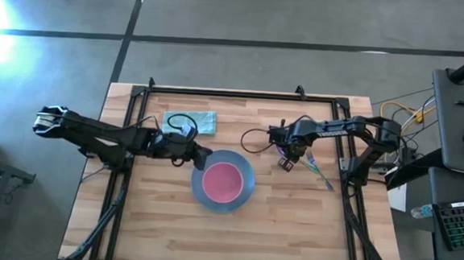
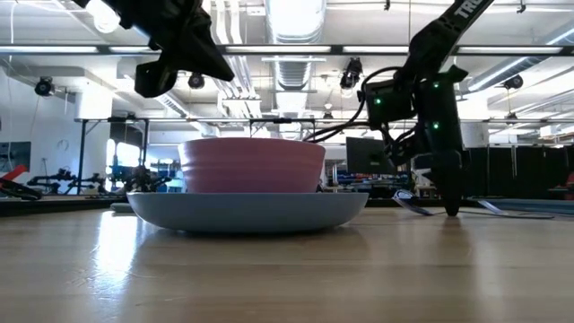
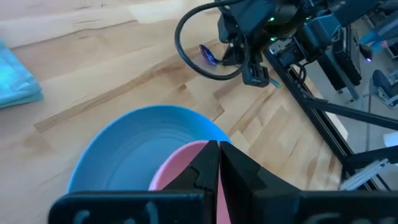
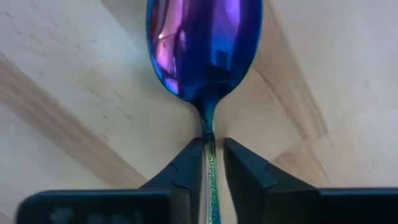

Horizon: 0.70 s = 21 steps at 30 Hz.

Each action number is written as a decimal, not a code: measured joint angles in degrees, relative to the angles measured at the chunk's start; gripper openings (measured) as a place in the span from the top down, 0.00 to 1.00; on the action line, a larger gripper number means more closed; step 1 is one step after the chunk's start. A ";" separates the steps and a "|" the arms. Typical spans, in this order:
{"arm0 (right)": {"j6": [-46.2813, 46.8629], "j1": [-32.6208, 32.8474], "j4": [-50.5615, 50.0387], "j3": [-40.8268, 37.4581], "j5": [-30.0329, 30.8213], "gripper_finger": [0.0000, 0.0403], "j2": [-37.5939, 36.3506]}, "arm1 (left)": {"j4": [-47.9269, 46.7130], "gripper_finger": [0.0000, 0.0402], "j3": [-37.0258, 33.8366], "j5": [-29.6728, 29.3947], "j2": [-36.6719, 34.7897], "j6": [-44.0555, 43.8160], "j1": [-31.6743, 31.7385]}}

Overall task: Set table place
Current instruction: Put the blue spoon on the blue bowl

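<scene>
From above, you see the blue plate (image 1: 223,180) at the centre of the tabletop (image 1: 161,230), with the pink bowl (image 1: 222,181) sitting in it. Your left pincer (image 1: 200,156) hangs at the plate's 10 o'clock rim. Your right pincer (image 1: 286,161) (image 1: 283,160) is at the plate's 2 o'clock, down on the spoon. The fork (image 1: 320,173) lies just beyond at 3 o'clock, its long axis running from 10 to 4 o'clock. A blue cloth (image 1: 190,121) lies at 11 o'clock.

At tabletop level, the bowl (image 2: 252,165) stands upright in the plate (image 2: 247,211), and the right pincer's (image 2: 452,208) tips touch the wood.

From your left wrist, the left pincer (image 3: 219,155) is closed on nothing, above the bowl's (image 3: 186,171) rim.

From your right wrist, the right pincer (image 4: 211,162) is closing around the spoon's (image 4: 204,46) thin neck; its handle runs back between the fingers (image 4: 245,168) and its purple-blue head points straight away from the camera, flat on the wood.
</scene>
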 joint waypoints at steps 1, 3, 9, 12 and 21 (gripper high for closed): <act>-0.35 -0.27 0.10 0.00 -0.58 0.89 0.00 | -0.13 1.00 0.00 -0.03 -0.02 0.15 0.27; -0.81 -0.52 0.21 0.00 -1.01 0.94 0.00 | -0.10 1.00 0.00 -0.06 -0.07 1.19 0.98; -1.40 -2.05 1.34 1.51 -4.70 0.97 0.12 | -0.16 1.00 -0.04 -0.07 -0.07 1.60 3.60; 1.44 -3.79 3.72 4.33 -8.74 0.97 0.14 | -0.56 1.00 -0.21 -0.08 -0.07 1.51 4.91; 18.70 -10.36 20.27 16.06 -15.44 0.97 -0.57 | -0.75 1.00 -1.05 -0.22 -0.07 1.42 7.22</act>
